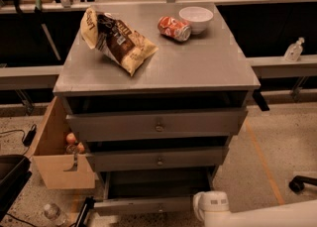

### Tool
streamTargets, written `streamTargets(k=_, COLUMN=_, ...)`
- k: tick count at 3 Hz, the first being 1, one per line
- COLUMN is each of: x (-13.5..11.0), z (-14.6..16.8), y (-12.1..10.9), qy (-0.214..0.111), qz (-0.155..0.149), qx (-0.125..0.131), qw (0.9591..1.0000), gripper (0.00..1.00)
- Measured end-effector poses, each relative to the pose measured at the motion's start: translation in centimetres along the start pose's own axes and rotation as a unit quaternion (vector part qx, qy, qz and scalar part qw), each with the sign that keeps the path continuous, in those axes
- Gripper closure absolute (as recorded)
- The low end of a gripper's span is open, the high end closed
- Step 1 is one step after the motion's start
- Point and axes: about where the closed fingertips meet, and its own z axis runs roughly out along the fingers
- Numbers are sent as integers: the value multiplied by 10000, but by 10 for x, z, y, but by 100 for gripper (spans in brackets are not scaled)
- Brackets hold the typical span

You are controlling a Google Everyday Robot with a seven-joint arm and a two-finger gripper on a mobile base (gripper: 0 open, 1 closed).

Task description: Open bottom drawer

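The pincer (210,206), white and partly cut off by the lower edge, sat in front of the right end of the bottom drawer (143,205); wide or narrow, I cannot tell. The drawer stood pulled out, knob indistinct; bare floor (270,156) lay rightward

Gripper (210,208), low at the frame's bottom edge at the right end of the bottom drawer (148,205) front, is cut off by that edge. Drawer tray is largely hidden in shadow. Cardboard box (55,167) contents are partly hidden by its wall.
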Motion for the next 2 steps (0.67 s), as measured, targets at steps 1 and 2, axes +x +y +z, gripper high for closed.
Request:
streamTargets(k=1, x=-19, z=26, y=-26, qy=-537, qz=-374, qx=117, qw=9978, gripper=100)
streamTargets(k=2, x=-29, z=28, y=-31, qy=-748, qz=-409, qx=164, qw=9962, gripper=100)
